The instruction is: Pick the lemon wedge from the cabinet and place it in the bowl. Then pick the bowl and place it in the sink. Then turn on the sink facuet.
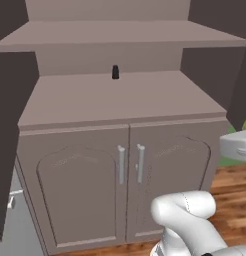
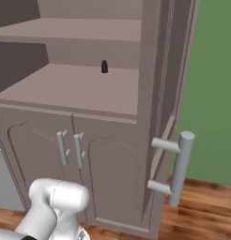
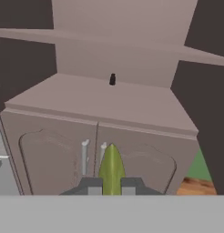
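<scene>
The gripper pinches the lemon wedge, a slim yellow-green sliver whose lower end is hidden between the fingertips. Beyond it stands the cabinet, lower doors shut.

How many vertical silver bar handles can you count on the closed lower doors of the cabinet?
2: the left door's handle and the right door's handle, side by side where the doors of the cabinet meet. A larger bar handle sits on an opened upper door.
</scene>
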Tool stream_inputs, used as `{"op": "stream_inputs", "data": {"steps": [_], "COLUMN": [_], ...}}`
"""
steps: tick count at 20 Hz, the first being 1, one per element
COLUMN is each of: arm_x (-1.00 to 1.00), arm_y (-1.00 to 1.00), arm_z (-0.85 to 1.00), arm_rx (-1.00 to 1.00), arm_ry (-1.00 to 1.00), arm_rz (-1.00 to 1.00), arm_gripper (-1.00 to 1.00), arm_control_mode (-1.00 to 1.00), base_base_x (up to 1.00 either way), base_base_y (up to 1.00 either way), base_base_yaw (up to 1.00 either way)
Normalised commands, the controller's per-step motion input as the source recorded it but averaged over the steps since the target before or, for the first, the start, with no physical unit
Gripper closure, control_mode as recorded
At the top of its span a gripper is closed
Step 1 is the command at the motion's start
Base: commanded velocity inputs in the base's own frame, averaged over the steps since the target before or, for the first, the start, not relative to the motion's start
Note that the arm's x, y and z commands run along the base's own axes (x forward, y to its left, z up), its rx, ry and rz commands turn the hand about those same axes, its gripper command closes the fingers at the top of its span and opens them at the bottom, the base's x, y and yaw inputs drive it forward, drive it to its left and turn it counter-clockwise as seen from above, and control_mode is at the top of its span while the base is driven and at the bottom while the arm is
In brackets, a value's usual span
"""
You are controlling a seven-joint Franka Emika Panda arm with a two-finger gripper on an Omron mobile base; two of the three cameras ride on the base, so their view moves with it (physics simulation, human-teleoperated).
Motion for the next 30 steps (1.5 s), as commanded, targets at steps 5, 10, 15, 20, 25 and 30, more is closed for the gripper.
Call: {"op": "stream_inputs", "data": {"steps": [5, 10, 15, 20, 25, 30], "arm_x": [0.00, 0.00, 0.00, 0.00, 0.00, 0.00], "arm_y": [0.00, 0.00, 0.00, 0.00, 0.00, 0.00], "arm_z": [0.00, 0.00, 0.00, 0.00, 0.00, 0.00], "arm_rx": [0.00, 0.00, 0.00, 0.00, 0.00, 0.00], "arm_ry": [0.00, 0.00, 0.00, 0.00, 0.00, 0.00], "arm_rz": [0.00, 0.00, 0.00, 0.00, 0.00, 0.00], "arm_gripper": [1.00, 1.00, 1.00, 1.00, 1.00, 1.00], "arm_control_mode": [1.00, 1.00, 1.00, 1.00, 1.00, 1.00], "base_base_x": [-0.51, -0.56, -0.42, -0.29, -0.14, -0.14], "base_base_y": [0.00, 0.00, 0.00, 0.00, 0.00, 0.00], "base_base_yaw": [0.28, 0.29, 0.27, 0.27, 0.33, 0.35]}}
